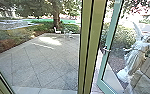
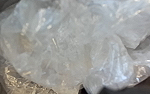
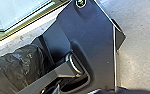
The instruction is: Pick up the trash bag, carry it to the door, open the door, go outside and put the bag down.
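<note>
In the head view a glass door with a pale green frame [image 1: 111,27] stands swung open on the right, its handle [image 1: 106,50] on the frame. Crumpled translucent plastic of the trash bag [image 2: 66,45] is close up in the left wrist view. It gathers at my left gripper [image 2: 92,86], which is shut on it. The bag's dark, bulging side [image 3: 18,66] appears in the right wrist view, beside the robot's base. How my right gripper stands cannot be made out.
An olive door post [image 1: 87,50] rises between the door and the paved yard [image 1: 41,62]. A white statue [image 1: 136,55] stands beyond the door glass. Farther off are a white chair [image 1: 57,31] and a tree [image 1: 56,17]. Another frame edge [image 1: 1,77] is at lower left.
</note>
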Controlling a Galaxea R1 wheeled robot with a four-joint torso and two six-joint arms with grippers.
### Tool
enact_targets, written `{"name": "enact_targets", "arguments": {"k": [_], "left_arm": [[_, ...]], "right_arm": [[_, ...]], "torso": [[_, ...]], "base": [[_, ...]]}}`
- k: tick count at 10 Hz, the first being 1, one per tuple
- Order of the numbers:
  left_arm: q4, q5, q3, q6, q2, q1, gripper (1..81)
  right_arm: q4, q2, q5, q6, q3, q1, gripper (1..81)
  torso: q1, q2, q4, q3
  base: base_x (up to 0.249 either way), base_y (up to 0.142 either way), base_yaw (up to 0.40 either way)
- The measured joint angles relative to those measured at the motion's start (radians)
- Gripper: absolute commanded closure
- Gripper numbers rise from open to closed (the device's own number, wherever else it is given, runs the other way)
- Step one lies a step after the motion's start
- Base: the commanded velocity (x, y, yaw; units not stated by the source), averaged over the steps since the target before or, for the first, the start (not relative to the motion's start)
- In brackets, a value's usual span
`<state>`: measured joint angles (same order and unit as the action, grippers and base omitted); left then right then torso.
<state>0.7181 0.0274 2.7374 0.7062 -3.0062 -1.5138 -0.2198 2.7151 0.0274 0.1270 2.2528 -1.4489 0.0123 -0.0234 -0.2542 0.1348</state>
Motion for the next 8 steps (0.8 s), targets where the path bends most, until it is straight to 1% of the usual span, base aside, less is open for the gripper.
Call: {"name": "enact_targets", "arguments": {"k": [3,4,5,6,8], "left_arm": [[0.000,0.000,0.000,0.000,-0.005,0.000,81.1],[-0.001,0.000,0.000,0.000,-0.006,0.000,81.1],[-0.008,0.000,0.000,0.000,-0.006,-0.002,81.1],[-0.012,0.000,0.000,0.000,-0.006,-0.004,81.1],[-0.014,-0.001,0.000,0.001,-0.006,0.000,81.1]], "right_arm": [[-0.001,0.011,-0.003,0.000,0.020,0.002,1.0],[-0.001,0.011,-0.004,0.000,0.022,0.002,1.0],[-0.002,0.014,-0.005,0.000,0.023,0.002,1.0],[-0.003,0.020,-0.006,0.000,0.027,0.003,1.0],[-0.002,0.062,-0.010,0.000,0.072,-0.016,1.0]], "torso": [[0.000,0.000,0.106,0.000],[0.000,0.000,0.138,0.000],[0.000,0.000,0.160,0.000],[0.000,0.000,0.167,0.000],[0.000,0.000,0.166,-0.009]], "base": [[0.000,0.000,0.000],[0.000,0.000,0.000],[0.000,0.000,0.000],[0.000,0.000,0.000],[0.000,0.000,0.000]]}}
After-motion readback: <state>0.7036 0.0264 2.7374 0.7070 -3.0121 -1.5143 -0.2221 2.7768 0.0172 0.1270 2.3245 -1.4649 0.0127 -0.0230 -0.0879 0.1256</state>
